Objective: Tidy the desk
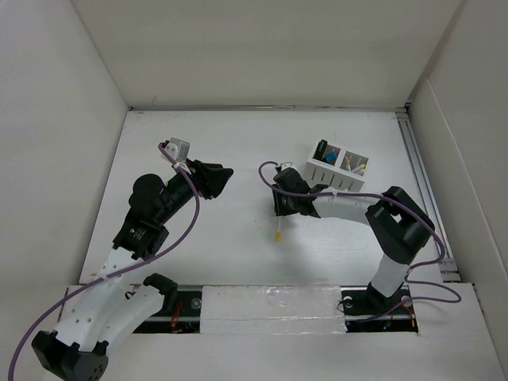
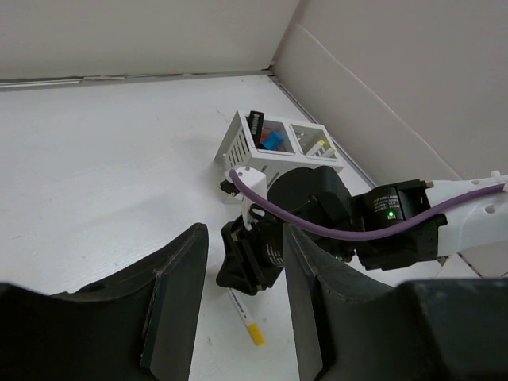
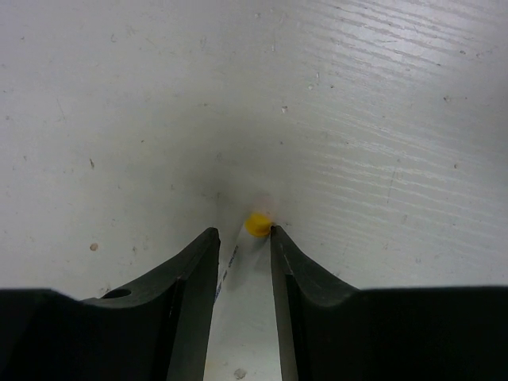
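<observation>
The right gripper is part open around the yellow-tipped pen just beside the organizer, under which the desk is lying, the left gripper is hanging open and empty well away from the organizer, and the step, in my judgement, is calling for gripping the pen and lining it up over the organizer before letting go.
</observation>
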You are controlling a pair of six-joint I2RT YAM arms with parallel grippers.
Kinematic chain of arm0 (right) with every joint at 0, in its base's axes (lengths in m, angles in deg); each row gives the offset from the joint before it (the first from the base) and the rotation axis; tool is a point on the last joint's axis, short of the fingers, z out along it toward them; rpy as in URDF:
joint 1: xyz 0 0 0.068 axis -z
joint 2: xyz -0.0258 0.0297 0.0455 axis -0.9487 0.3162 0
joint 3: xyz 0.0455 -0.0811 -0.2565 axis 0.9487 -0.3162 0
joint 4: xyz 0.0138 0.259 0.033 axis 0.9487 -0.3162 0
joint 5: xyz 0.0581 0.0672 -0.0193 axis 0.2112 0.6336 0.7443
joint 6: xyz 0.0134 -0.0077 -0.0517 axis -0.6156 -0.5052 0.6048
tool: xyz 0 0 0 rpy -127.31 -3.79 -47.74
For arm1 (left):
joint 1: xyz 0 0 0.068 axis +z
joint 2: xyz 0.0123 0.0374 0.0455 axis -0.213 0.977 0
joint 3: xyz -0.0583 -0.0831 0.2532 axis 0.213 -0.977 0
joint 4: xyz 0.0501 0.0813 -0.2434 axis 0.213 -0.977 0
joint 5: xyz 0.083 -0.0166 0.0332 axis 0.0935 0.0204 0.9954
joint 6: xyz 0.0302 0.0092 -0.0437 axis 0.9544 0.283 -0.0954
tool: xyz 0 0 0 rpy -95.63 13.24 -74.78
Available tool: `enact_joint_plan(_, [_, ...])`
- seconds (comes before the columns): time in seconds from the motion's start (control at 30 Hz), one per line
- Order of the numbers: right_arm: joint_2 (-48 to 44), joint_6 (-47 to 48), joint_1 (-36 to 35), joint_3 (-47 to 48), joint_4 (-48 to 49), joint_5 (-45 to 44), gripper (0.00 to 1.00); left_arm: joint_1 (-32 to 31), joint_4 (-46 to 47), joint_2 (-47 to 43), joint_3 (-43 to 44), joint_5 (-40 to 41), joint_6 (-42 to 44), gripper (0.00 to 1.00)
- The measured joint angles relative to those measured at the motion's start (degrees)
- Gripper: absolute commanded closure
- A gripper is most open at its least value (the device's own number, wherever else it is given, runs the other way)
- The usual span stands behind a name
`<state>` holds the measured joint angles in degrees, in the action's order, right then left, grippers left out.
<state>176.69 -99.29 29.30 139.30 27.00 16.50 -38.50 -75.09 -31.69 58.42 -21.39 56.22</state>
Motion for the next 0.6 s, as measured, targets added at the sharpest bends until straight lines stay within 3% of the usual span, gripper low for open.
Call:
enact_joint_plan(0.1, [0.52,-0.09,-0.83,0.81,-0.52,-1.2,0.56,0.0,0.0,-0.07,0.0,0.04,0.0,0.61])
enact_joint_plan(0.17, [0.79,-0.17,-1.6,1.4,-1.36,-2.1,0.58,0.0,0.0,-0.04,0.0,0.04,0.0,0.61])
enact_joint_plan(0.23, [0.87,-0.15,-2.45,1.57,-1.9,-2.91,0.69,0.0,0.0,0.0,0.0,0.0,0.0,0.61])
enact_joint_plan(0.27, [0.9,-0.17,-2.84,1.57,-2.08,-3.23,0.69,0.0,0.0,0.0,0.0,0.0,0.0,0.61])
enact_joint_plan(0.3, [0.9,-0.2,-3.17,1.62,-2.36,-3.58,0.8,0.0,0.0,-0.02,0.0,0.0,0.0,0.61])
enact_joint_plan(0.4, [1.07,-0.59,-3.78,1.97,-3.06,-4.5,0.97,0.0,0.02,-0.04,0.0,0.02,0.0,0.62])
enact_joint_plan(0.6, [1.16,-1.33,-4.33,2.14,-2.89,-5.68,1.0,0.0,0.0,0.0,0.0,-0.02,0.0,0.62])
